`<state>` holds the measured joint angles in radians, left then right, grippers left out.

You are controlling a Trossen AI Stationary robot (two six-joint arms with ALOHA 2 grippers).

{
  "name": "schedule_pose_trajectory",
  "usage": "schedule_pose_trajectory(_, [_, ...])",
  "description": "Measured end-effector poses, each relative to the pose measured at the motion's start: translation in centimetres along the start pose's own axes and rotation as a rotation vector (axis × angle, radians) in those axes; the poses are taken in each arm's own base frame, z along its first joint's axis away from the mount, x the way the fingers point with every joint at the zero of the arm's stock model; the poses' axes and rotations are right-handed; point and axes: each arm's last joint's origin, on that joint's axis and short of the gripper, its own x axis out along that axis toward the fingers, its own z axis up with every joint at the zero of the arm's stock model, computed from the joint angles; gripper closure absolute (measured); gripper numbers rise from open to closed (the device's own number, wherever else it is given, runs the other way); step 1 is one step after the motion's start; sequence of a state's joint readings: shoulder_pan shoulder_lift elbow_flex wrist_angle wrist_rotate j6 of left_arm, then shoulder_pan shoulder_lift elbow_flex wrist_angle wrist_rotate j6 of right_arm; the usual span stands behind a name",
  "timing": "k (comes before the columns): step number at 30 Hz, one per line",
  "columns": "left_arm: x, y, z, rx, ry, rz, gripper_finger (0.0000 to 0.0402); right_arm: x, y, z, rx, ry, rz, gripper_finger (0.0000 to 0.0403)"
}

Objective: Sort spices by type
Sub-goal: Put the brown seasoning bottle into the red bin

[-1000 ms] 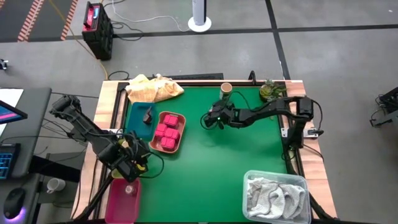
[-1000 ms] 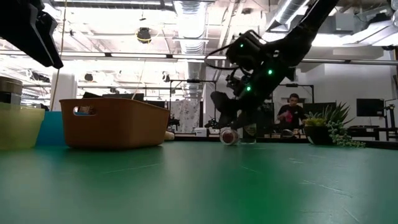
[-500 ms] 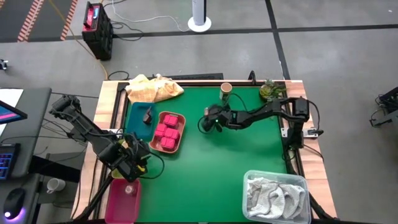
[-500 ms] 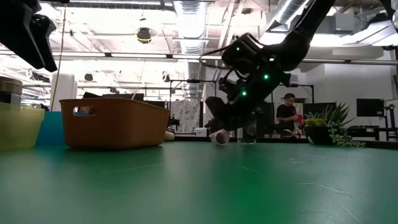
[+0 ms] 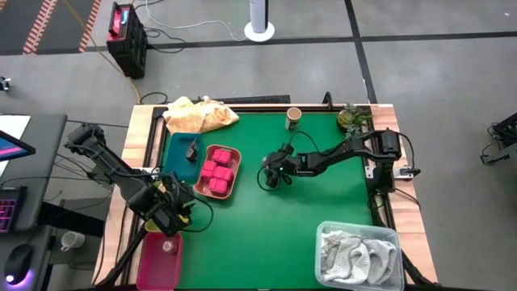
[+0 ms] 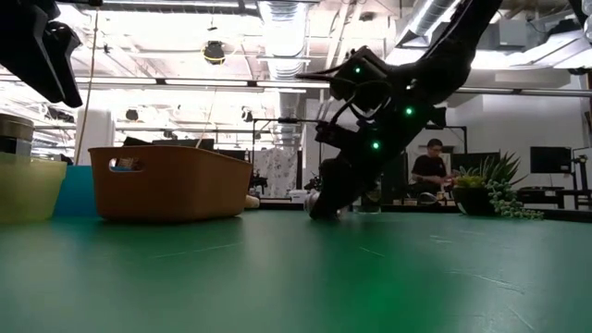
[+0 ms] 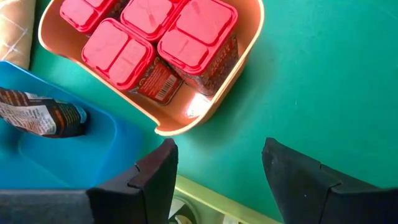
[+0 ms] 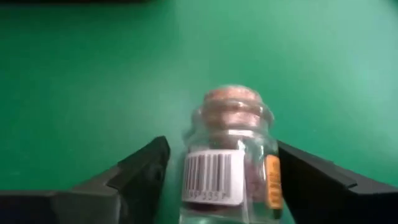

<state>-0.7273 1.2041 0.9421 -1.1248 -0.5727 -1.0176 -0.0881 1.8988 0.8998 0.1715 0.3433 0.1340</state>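
A small clear jar point(image 8: 231, 158) with a cork-coloured stopper lies on its side on the green table, stopper pointing away from my right wrist. My right gripper point(image 5: 271, 171) is open, low over mid-table, with one finger on either side of the jar point(image 6: 315, 204). My left gripper point(image 7: 217, 168) is open and empty at the table's left near corner, beside the salmon tray point(image 5: 230, 184) of pink packets point(image 7: 155, 37). A dark wedge-shaped packet point(image 7: 40, 115) lies in a blue tray point(image 5: 179, 162). A tan cup point(image 5: 293, 118) stands at the far edge. Another jar point(image 5: 168, 246) sits in the magenta tray point(image 5: 157, 267). My right gripper straddles the jar's body, coming slanting down from the table's right. One finger point(image 8: 314, 174) stands close against the jar's side point(image 8: 272, 171). Whether it touches, I cannot tell. A gap shows at the other finger point(image 8: 140, 168). The jar rests on the table.
A yellow cloth point(image 5: 199, 115) lies at the far left corner and a small plant point(image 5: 350, 118) at the far right. A clear bin point(image 5: 396, 238) of white-grey cloth sits at the near right corner. Bare green table stretches between the trays and the bin. A person sits in the room beyond.
My right gripper has moved toward the table's near edge and a little left, coming down to the table. The jar has travelled along the table with it, toward the left, still lying on its side between the fingers.
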Motion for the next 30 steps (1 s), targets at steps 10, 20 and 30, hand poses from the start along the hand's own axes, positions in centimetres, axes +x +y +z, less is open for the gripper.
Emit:
schedule_pose_trajectory(10, [0.0,0.0,0.0,0.001,0.013,-0.007,0.0178,-0.5,-0.2,-0.2,0.010,0.045,-0.015,0.0077])
schedule_pose_trajectory(20, [0.0,-0.2,0.2,0.099,-0.022,-0.016,0.0178,-0.7,0.0,0.0,-0.041,0.034,-0.011,0.0191])
schedule_pose_trajectory(30, [1.6,0.8,3.4,0.161,-0.159,0.069,0.0178,-5.8,0.3,6.1,-0.155,-0.277,0.018,0.0191])
